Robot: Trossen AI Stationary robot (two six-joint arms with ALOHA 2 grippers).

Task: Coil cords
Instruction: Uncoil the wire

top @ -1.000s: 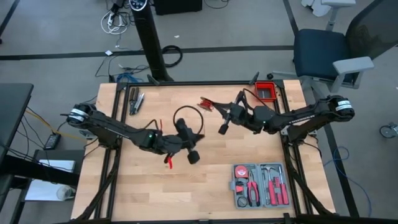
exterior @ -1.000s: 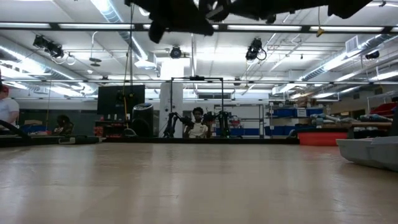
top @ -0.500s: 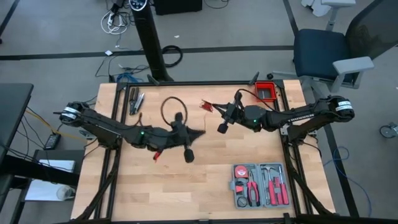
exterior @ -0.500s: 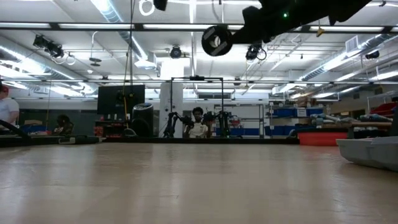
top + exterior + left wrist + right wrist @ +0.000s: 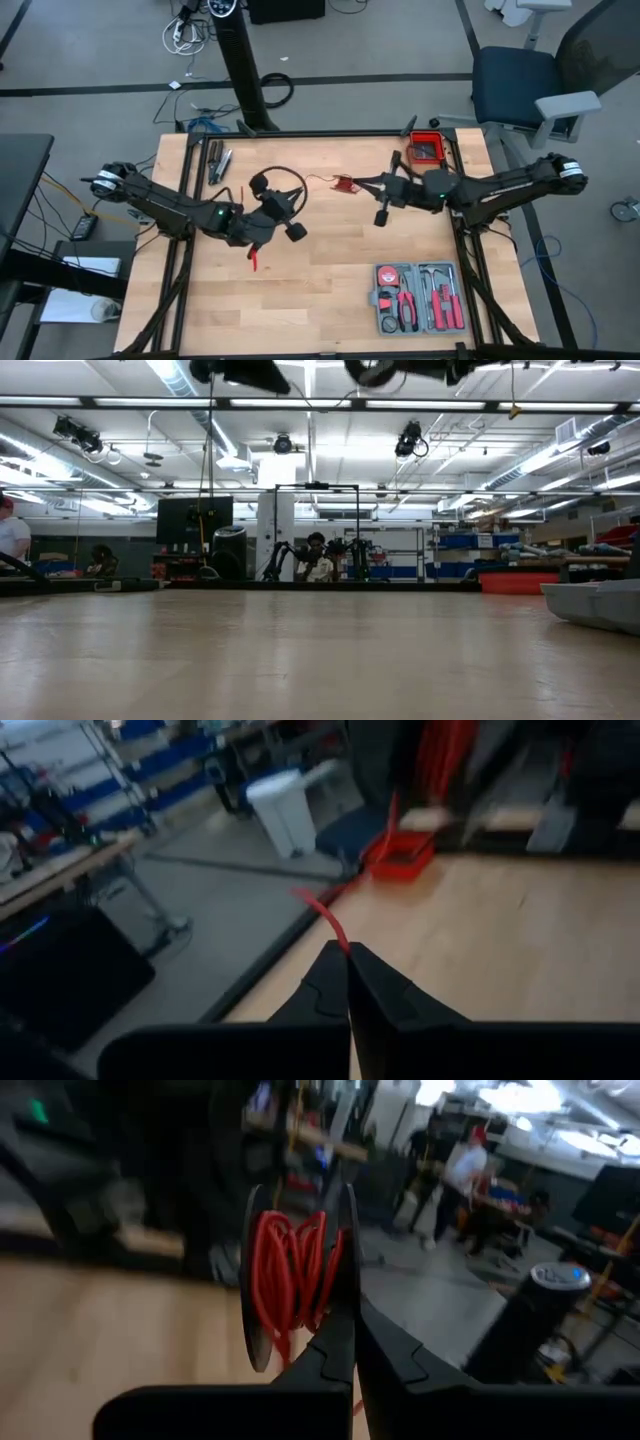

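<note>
You have most of the red cord (image 5: 290, 1275) coiled, right gripper (image 5: 345, 1335) pinching the bundle, left gripper (image 5: 347, 960) clamped on the loose end.

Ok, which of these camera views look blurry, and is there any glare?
Left wrist view: room and table edge smeared, only the thin red cord at the jaws reads clearly. Right wrist view: background blurred, the red cord bundle fairly sharp. Low view: bright ceiling lights glare. High view: evenly lit, crisp.

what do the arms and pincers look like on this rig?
Two slim dark arms, silvery-white collars near the outer ends, a small green light on each forearm. A black cable loops above the left pincer. Both it and the right pincer have dark, tapered fingers.
</note>
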